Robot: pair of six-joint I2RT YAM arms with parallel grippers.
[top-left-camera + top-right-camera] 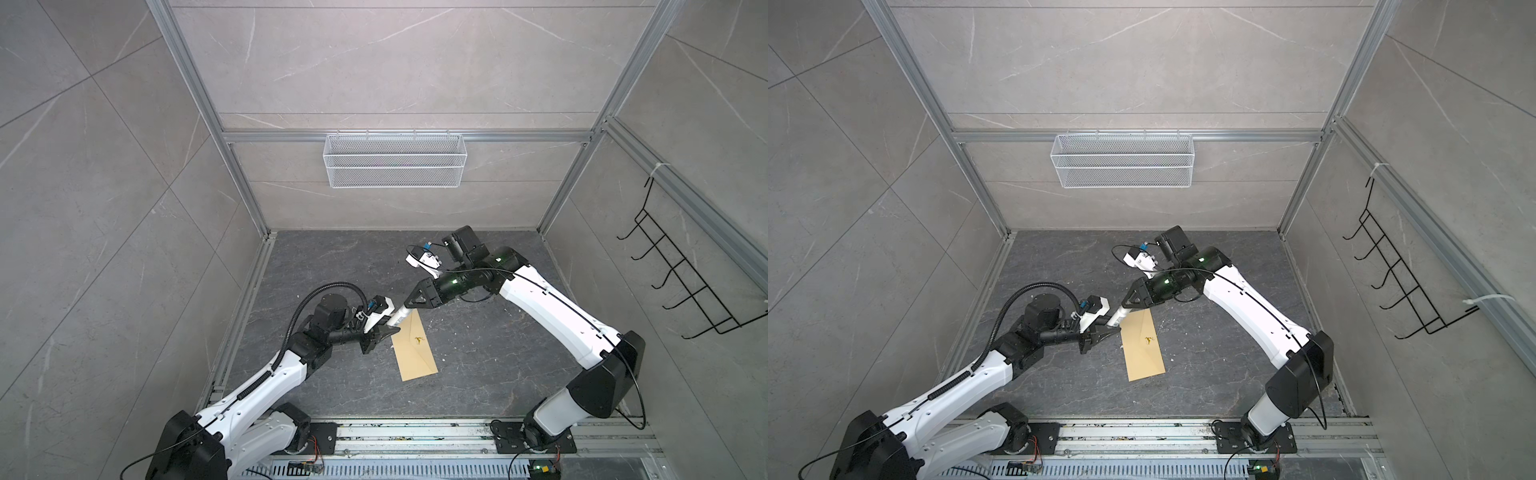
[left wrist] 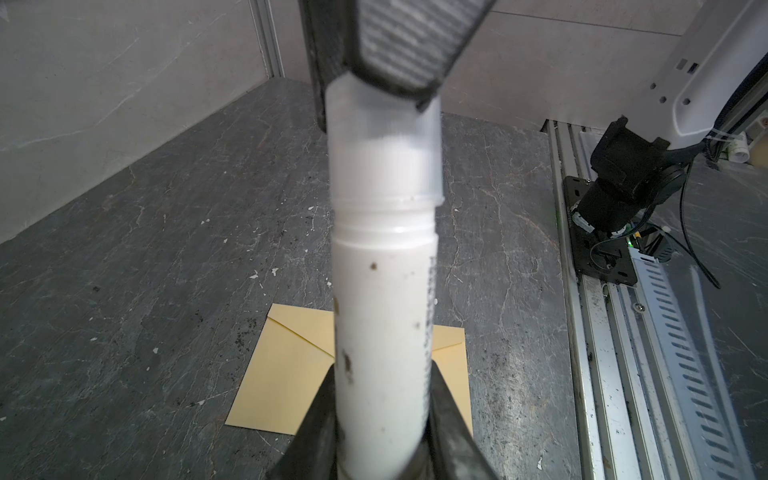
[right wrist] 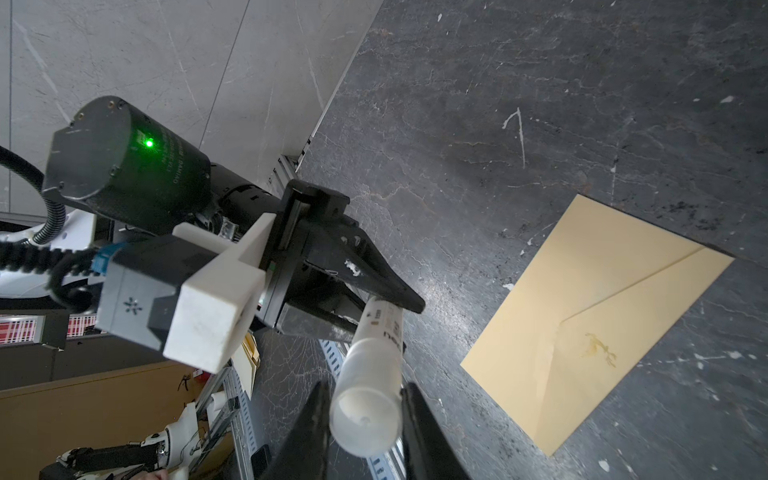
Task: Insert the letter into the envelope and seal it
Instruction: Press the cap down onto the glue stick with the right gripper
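- Envelope [image 1: 415, 353] [image 1: 1144, 351]: lies flat on the dark surface [image 1: 490, 374], lower middle of the frame in both top views, and neither arm touches it. Its pointed flap [image 3: 631, 328] looks folded down, with a yellowish smear [image 3: 598, 349] near the tip.
- Handling, as I judge it: this is thin, light paper that bends readily and would skate on the smooth stone under a sideways push. Pressing straight down on the flap looks safer than pinching. To lift it, take a long edge away from the smear, which may be tacky.
- Letter: it shows in no view, so I cannot tell whether it is inside.
- Left pincer [image 2: 384, 424]: pinches the body of a white glue stick [image 2: 384, 311], held over the envelope's upper left corner in both top views.
- Right pincer [image 3: 365, 419]: part open around the cap [image 2: 384, 137] at the other end, not yet closed on it. A ring of neck shows between cap and body, so the cap is not fully seated.
- Glue stick: a stiff, light tube of smooth, round plastic that is likely to twist or slip. It is best gripped square across mid-body.
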